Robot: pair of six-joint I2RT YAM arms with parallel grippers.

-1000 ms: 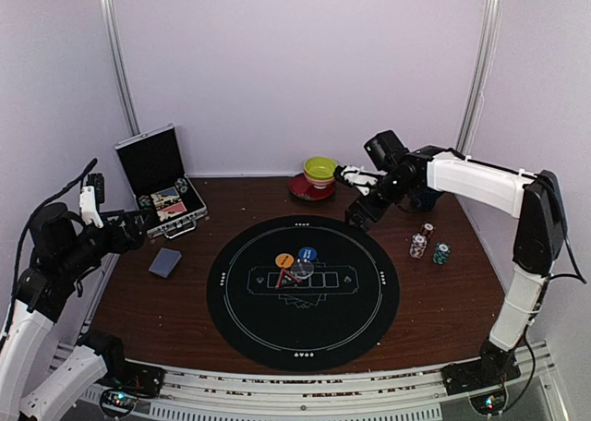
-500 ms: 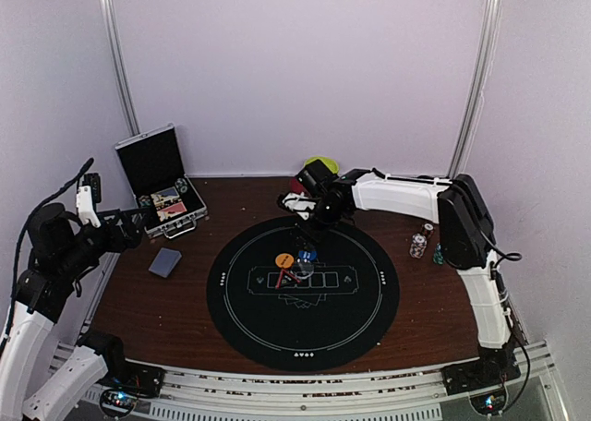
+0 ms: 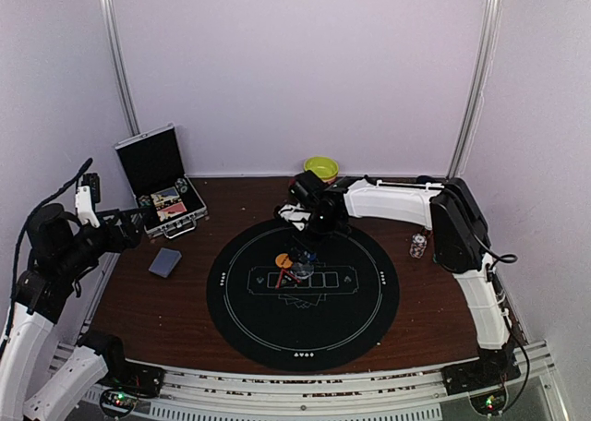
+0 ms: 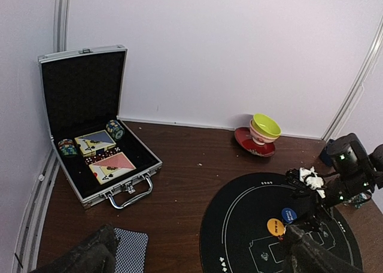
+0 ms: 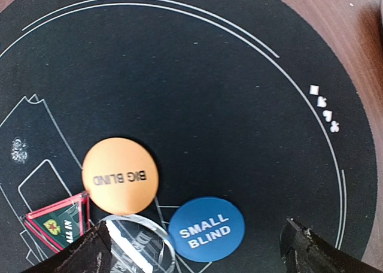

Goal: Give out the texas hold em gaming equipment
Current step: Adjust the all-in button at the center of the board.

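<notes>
Orange disc (image 5: 119, 175) "BIG BLIND"; blue disc (image 5: 206, 229) "SMALL BLIND"

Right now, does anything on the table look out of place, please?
The orange Big Blind disc, blue Small Blind disc, a clear disc and a red-edged All In marker lie bunched askew over the mat's printed card boxes; nothing looks spilled.

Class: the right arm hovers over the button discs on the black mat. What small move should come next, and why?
Probably lower the right gripper onto the blue SMALL BLIND disc and close. Its jaws stand open and empty, and the wrist view shows that disc flat on the black mat between the fingers, the orange BIG BLIND disc off to one side.
</notes>
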